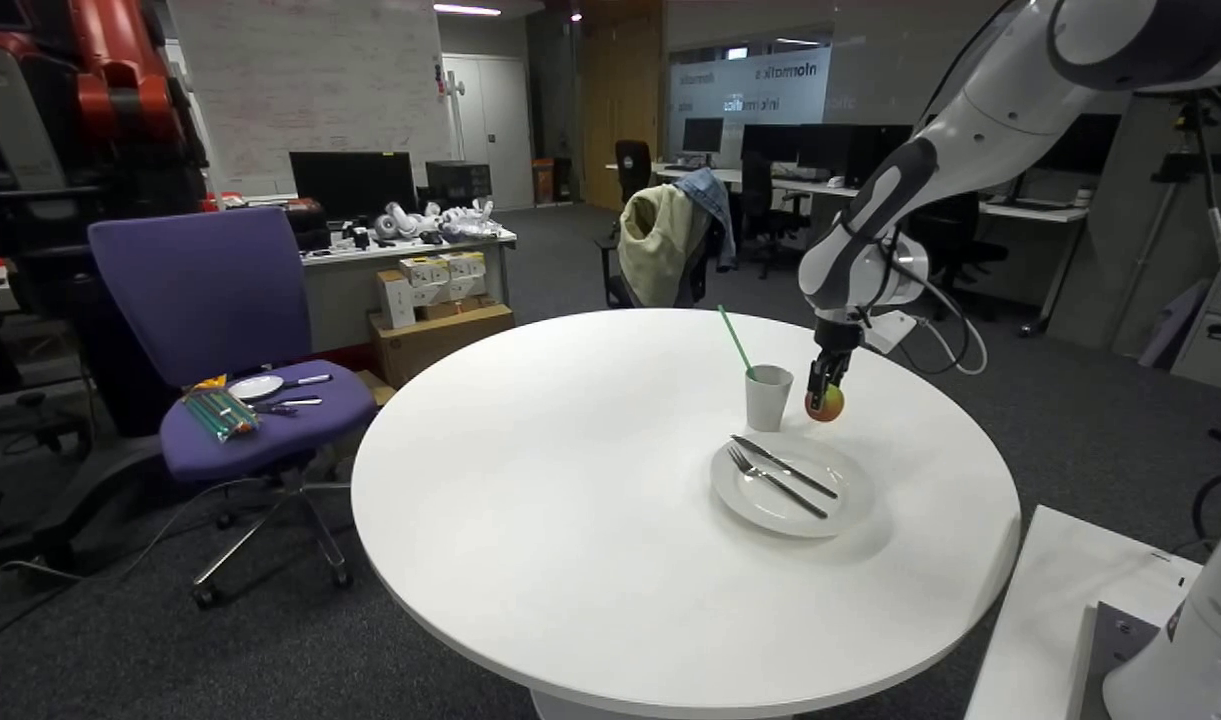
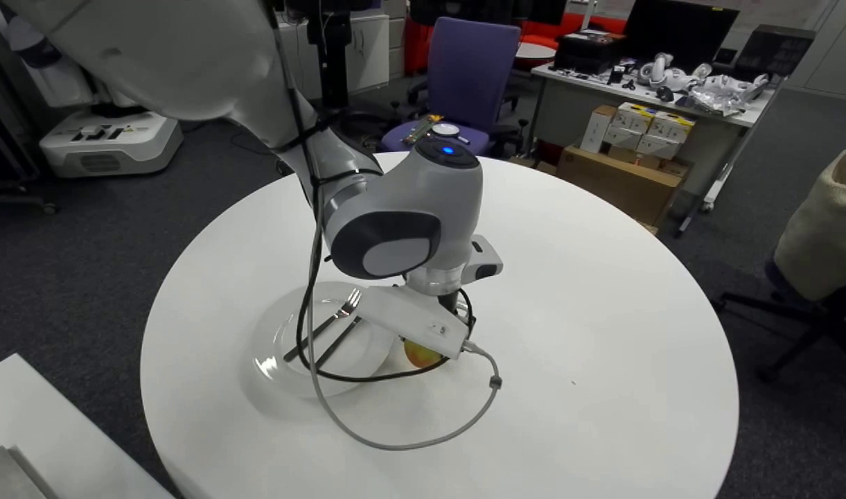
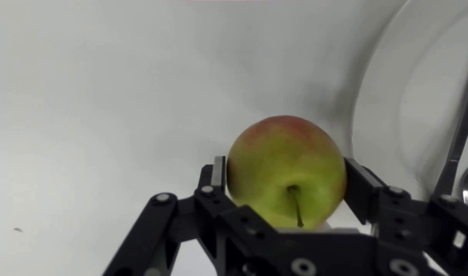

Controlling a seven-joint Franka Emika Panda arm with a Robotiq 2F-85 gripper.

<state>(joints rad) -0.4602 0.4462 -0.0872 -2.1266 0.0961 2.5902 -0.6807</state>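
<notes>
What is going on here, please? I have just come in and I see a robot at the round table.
The robot's gripper is around an apple, with a finger on either side. I cannot tell whether the apple is off the white table. Beside it, a plate carries a knife and a fork, and a cup stands nearby with a tilted green straw.

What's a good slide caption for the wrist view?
Gripper around a red-and-green apple, stem showing, beside a white plate.
</notes>
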